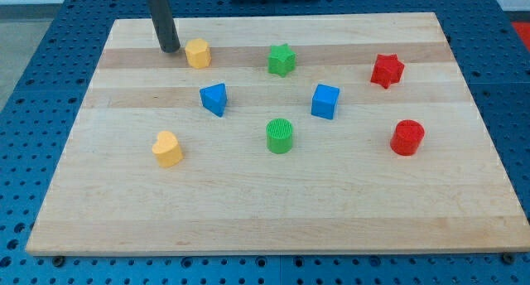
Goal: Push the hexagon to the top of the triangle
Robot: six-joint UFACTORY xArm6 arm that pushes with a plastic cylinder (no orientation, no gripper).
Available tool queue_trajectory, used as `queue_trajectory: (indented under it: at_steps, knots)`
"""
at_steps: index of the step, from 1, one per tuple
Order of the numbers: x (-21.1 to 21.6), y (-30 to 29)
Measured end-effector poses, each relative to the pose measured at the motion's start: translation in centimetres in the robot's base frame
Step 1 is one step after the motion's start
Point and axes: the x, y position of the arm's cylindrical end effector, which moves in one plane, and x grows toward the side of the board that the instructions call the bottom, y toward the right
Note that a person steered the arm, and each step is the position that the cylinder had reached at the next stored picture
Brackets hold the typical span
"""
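While my tip (170,49), a bare rod with no pincer to open or close, sits just left of the yellow hexagon (198,53), itself up-left of the blue triangle (214,99), an off-centre push may spin it toward the green star (281,60).

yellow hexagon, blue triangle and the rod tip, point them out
yellow hexagon (198,53), camera view, top face
blue triangle (214,99), camera view, its front side
my tip (171,49), camera view, rod's very end

My tip (170,49) sits just left of the yellow hexagon (198,53); bare tabletop (248,202) lies between hexagon and blue triangle (214,99).
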Motion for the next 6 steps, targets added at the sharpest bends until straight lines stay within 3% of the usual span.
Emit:
queue_trajectory:
  at_steps: [6]
  knots:
    - [1.2, 3.1]
